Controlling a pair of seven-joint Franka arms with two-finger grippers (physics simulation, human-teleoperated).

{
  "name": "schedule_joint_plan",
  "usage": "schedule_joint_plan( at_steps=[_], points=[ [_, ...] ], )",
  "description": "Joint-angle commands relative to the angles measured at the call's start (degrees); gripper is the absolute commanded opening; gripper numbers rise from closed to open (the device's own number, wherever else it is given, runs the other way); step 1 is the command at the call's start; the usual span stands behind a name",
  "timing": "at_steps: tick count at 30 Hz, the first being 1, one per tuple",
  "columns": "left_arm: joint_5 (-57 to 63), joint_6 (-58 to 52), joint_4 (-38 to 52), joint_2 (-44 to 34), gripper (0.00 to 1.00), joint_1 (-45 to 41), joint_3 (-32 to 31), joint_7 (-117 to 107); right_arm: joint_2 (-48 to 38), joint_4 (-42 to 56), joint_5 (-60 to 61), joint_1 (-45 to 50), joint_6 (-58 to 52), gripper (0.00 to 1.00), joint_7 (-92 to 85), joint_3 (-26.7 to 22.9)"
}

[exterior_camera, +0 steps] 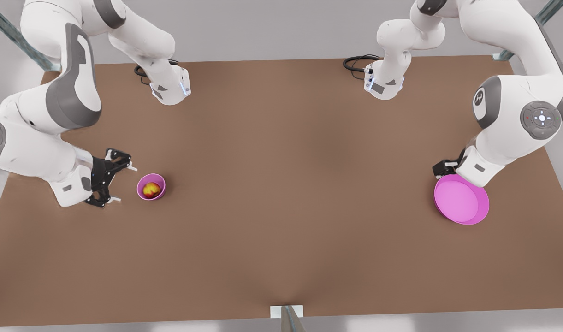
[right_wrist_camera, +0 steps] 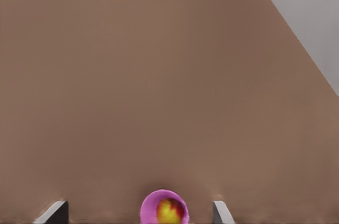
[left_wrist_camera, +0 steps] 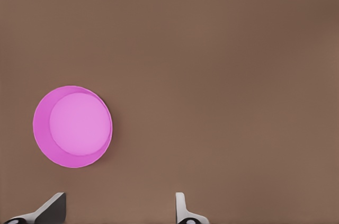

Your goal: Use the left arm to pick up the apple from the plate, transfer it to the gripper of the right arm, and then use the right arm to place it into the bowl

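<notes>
The red and yellow apple (exterior_camera: 151, 188) lies inside the small pink bowl (exterior_camera: 162, 181) at the front view's left. My right gripper (exterior_camera: 124, 183) hovers just to the left of that bowl, open, holding nothing. The right wrist view has the apple (right_wrist_camera: 169, 212) in the bowl (right_wrist_camera: 150, 204) between the open gripper's (right_wrist_camera: 137, 214) fingers, farther off. The magenta plate (exterior_camera: 461, 200) sits bare at the front view's right. My left gripper (exterior_camera: 443, 168) hangs at the plate's far edge, mostly hidden by its arm. In the left wrist view this gripper (left_wrist_camera: 117, 213) is open beside the plate (left_wrist_camera: 79, 126).
The brown table (exterior_camera: 281, 184) stretches wide between bowl and plate. Both arm bases (exterior_camera: 170, 90) stand at the table's far edge with black cables. A small white bracket (exterior_camera: 287, 311) sits at the near edge.
</notes>
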Motion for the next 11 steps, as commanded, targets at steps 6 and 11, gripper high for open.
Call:
schedule_joint_plan(
  at_steps=[6, 11],
  points=[
    [0.20, 0.19, 0.28, 0.15, 1.00, -0.10, -0.01, 3.69, -7.43, -8.74, -2.78, 15.37, 5.01, 1.00, 56.55, -18.48],
    [0.20, 0.10, 0.28, 0.15, 1.00, -0.18, -0.01, 3.69, -6.55, -7.15, -2.25, 15.19, 4.56, 1.00, 56.46, -18.74]
  ],
)
